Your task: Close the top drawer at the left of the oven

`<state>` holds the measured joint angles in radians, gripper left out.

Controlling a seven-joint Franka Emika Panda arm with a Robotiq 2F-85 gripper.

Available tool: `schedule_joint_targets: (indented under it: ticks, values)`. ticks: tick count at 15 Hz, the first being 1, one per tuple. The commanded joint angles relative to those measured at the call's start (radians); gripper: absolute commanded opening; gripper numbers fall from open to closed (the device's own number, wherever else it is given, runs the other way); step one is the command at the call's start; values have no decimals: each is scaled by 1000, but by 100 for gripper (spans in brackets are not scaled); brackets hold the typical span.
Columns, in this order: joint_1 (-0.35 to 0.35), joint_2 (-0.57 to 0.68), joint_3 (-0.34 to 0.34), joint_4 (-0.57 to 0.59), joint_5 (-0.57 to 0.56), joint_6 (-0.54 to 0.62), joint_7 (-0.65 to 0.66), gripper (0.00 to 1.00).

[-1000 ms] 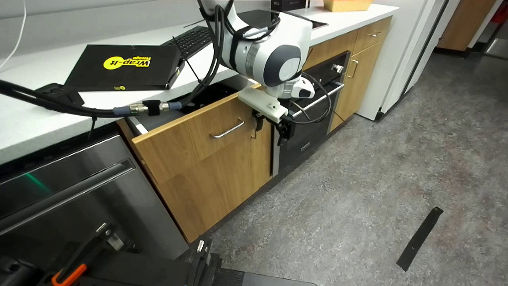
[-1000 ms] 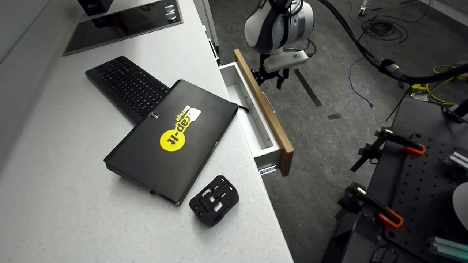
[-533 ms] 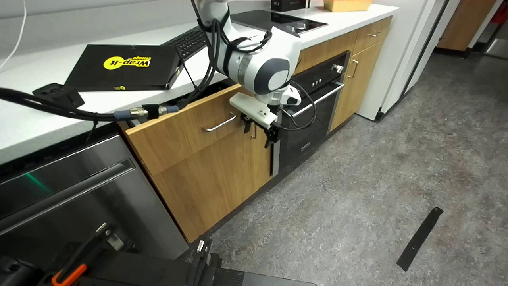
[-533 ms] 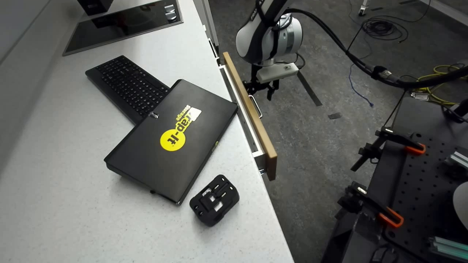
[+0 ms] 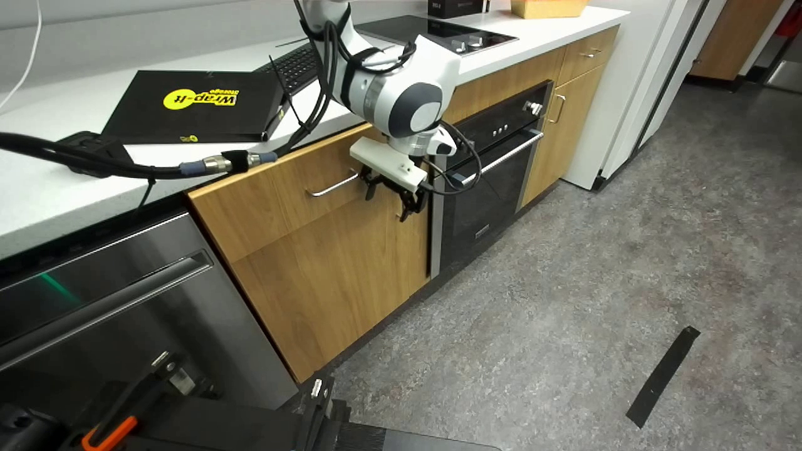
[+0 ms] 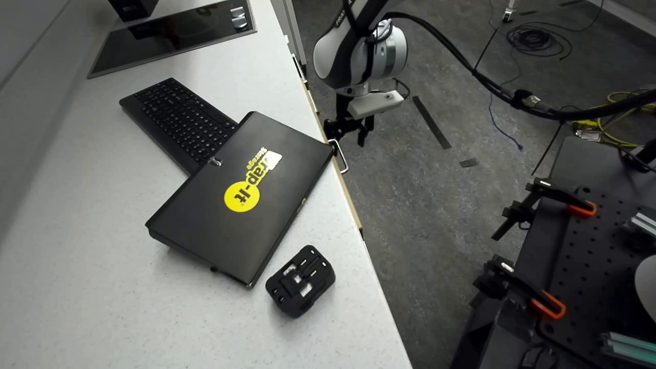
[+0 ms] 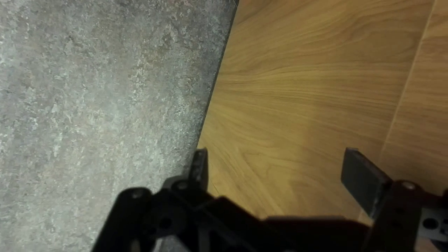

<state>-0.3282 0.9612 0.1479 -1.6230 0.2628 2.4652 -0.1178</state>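
Top drawer [image 5: 276, 197], left of frame centre, looks nearly closed, perhaps one nudge to go; my claw [image 7: 275, 169] spread apart.

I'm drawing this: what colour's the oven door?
Black oven door, clearest in an exterior view.

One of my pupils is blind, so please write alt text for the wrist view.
The open gripper, holding nothing, shows at the bottom edge, in front of a wood door. A pale seam separates this from the drawer at right; grey floor fills the left.
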Motion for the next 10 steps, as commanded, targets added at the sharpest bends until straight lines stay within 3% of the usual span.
schedule_joint_targets:
  ticks: [1,4,6,10]
  values:
    - [6,24,59,70,35,-71,-92,100]
    - [10,22,73,85,38,-78,-125,100]
    - [17,9,16,45,19,-34,-101,100]
    - [18,9,10,43,17,-33,-100,100]
